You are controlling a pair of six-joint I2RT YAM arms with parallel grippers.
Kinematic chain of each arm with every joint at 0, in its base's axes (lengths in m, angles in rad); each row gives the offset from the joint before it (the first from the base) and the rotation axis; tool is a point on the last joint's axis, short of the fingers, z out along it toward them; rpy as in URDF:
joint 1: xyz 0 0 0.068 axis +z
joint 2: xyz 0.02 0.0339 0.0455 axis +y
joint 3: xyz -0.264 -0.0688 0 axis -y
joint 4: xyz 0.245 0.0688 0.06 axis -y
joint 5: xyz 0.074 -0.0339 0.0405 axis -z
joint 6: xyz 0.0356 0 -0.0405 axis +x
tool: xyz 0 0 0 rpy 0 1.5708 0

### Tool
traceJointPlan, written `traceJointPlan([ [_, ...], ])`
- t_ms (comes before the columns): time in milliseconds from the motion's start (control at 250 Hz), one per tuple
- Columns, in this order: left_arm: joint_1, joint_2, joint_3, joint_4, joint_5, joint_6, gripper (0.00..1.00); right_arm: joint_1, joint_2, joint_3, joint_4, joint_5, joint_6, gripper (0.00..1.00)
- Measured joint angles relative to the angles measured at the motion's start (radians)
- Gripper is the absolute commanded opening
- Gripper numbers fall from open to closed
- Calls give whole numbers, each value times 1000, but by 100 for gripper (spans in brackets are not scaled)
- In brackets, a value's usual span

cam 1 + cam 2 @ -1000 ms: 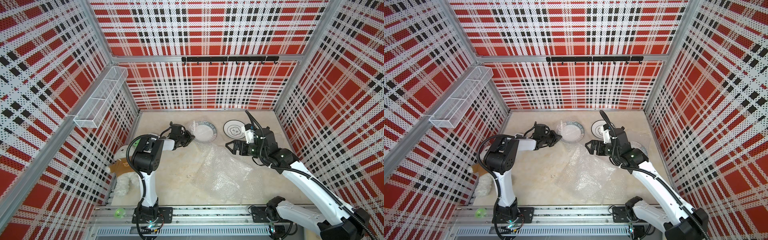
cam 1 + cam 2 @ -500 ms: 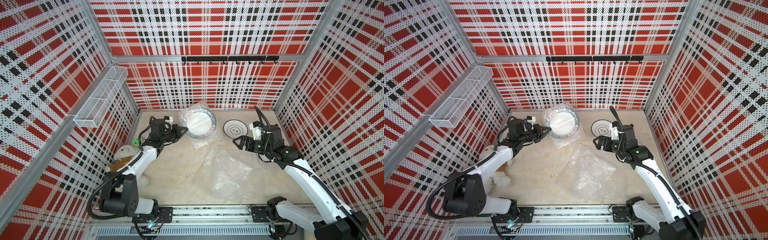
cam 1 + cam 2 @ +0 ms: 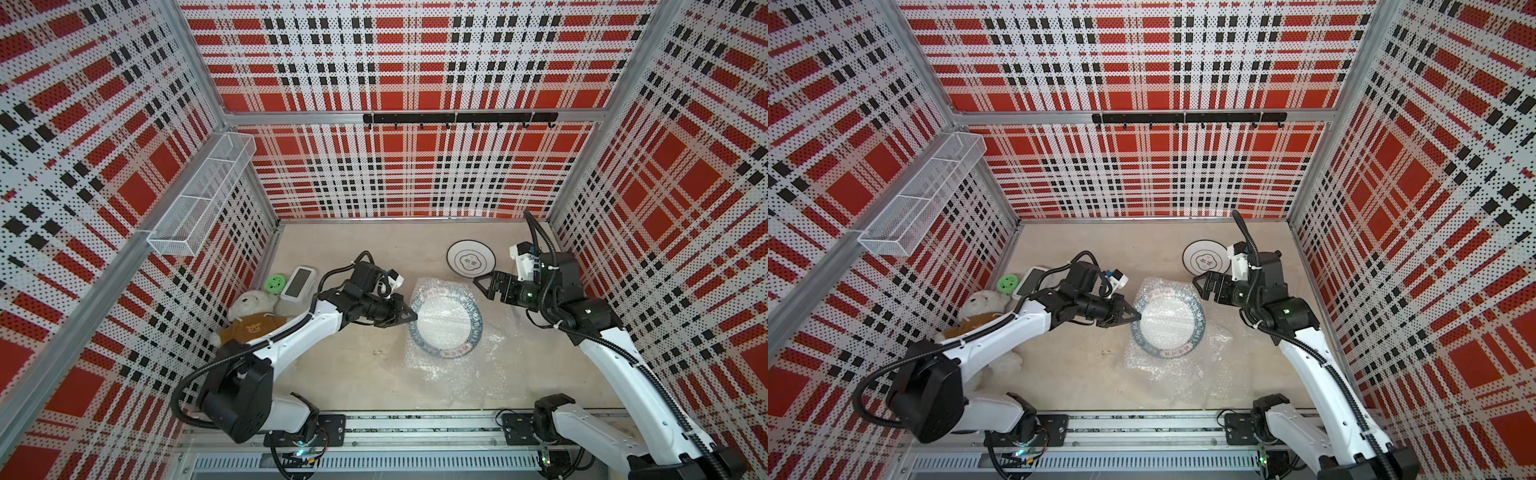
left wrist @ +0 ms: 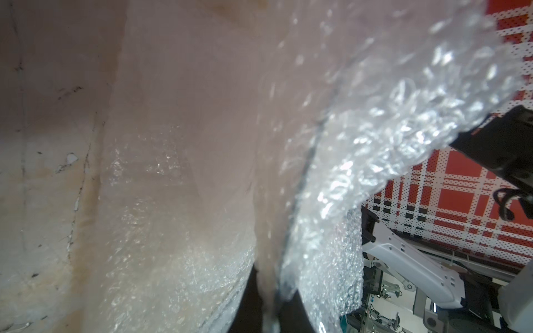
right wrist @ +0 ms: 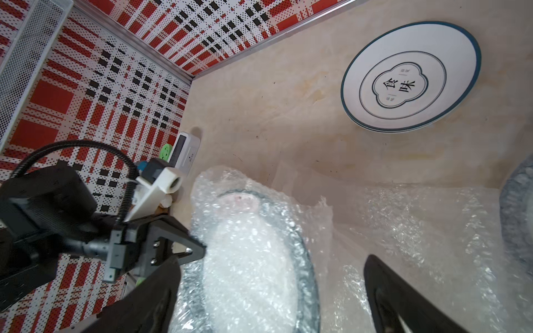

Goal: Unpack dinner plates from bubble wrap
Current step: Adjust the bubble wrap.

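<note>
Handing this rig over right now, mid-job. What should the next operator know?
Left gripper shut on the wrapped plate at its rim, through the film, holding it raised.
Right gripper open, empty, beside that plate's far edge.
Done: one bare plate lies flat at the back right; loose bubble wrap lies on the table below.
To do: strip the held plate's wrap, set it down.

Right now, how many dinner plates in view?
2 sure: bare plate near the back wall; wrapped plate in the left gripper. A rim partly seen in the right wrist view may be a third.
</note>
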Motion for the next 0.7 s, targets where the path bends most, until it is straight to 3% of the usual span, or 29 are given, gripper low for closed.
traceJointPlan([
  [248,-9,148,-40,118,-2,-39,0,0,-70,-92,-25,-2,8,100],
  [700,2,270,-58,254,-23,-57,0,0,-21,-227,42,-50,47,100],
])
